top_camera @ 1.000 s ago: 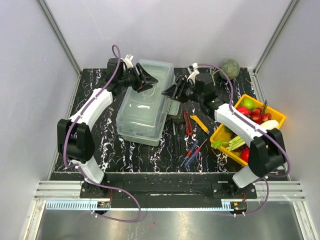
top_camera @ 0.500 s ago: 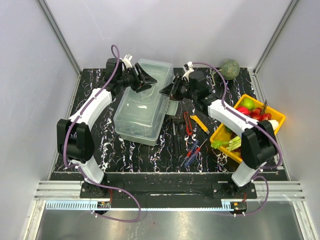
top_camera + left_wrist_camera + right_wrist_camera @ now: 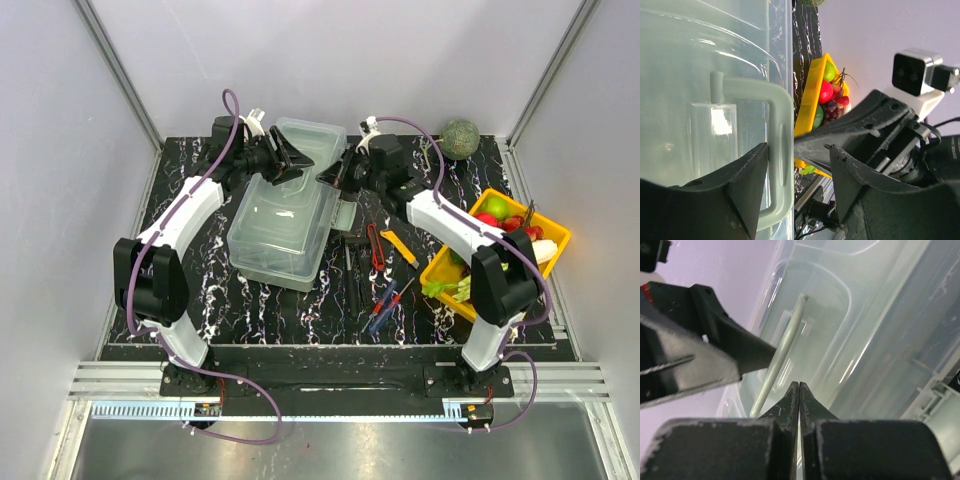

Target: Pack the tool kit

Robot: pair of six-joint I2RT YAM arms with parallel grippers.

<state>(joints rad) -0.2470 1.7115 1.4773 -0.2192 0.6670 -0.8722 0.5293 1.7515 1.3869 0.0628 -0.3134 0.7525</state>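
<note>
Table [image 3: 190,170]: black marbled top carrying everything below.
Toolbox [image 3: 285,225]: pale grey-green, left of centre and slightly askew. Its clear lid [image 3: 305,150] is down, so by my reading packing has not begun; the box must be opened first.
Fruit tray [image 3: 556,232]: yellow, at the right edge, not part of the job.
Left gripper [image 3: 296,160]: released, fingers spread either side of the lid handle [image 3: 782,150], one finger touching it.
Right gripper [image 3: 799,390]: clenched on nothing, its tip at the lid's right edge.
Red pliers [image 3: 375,247], yellow knife [image 3: 399,248], screwdrivers [image 3: 385,305]: loose on the table just right of the box, all yet to go in.
</note>
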